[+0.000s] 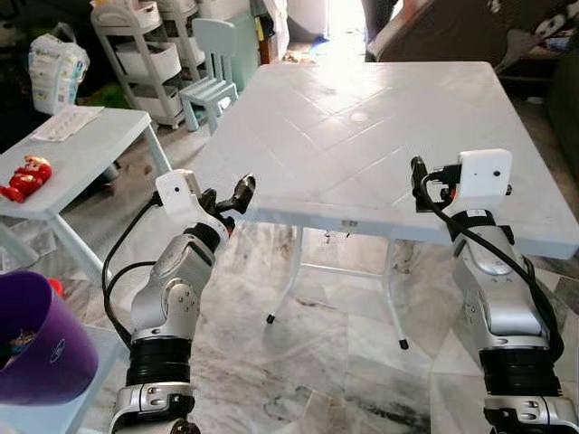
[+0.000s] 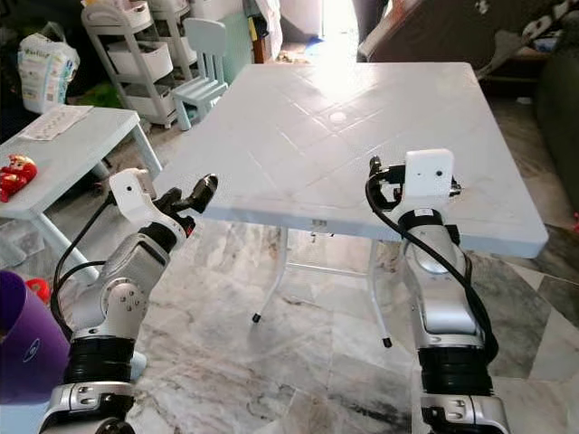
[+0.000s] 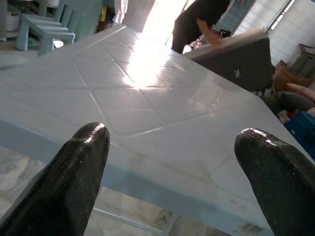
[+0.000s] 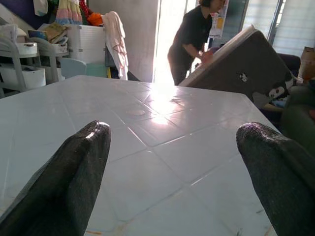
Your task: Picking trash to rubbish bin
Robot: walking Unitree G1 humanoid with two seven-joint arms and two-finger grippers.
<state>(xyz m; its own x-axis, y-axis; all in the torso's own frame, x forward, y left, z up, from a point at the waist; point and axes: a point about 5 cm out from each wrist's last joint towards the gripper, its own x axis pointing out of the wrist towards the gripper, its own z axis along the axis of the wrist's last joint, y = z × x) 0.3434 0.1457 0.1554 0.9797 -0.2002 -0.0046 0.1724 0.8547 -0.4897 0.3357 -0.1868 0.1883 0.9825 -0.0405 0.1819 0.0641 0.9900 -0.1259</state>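
Observation:
A purple rubbish bin (image 1: 41,339) stands at my lower left, on a pale surface. Before me is a white plastic table (image 1: 362,154) with a bare, glossy top. My left gripper (image 1: 228,196) is raised at the table's near left corner, open, with nothing between its fingers. The left wrist view looks over that table edge between the two black fingertips (image 3: 91,142). My right gripper (image 1: 421,181) hovers at the table's front edge on the right, open too and holding nothing; its fingers (image 4: 88,147) frame the tabletop.
A low white table (image 1: 81,154) at the left carries a red toy (image 1: 25,178) and a paper sheet. Behind it stand a shelf cart (image 1: 149,54) and a small chair (image 1: 213,72). A person (image 4: 194,39) handles a large grey board beyond the table. Marble floor lies below.

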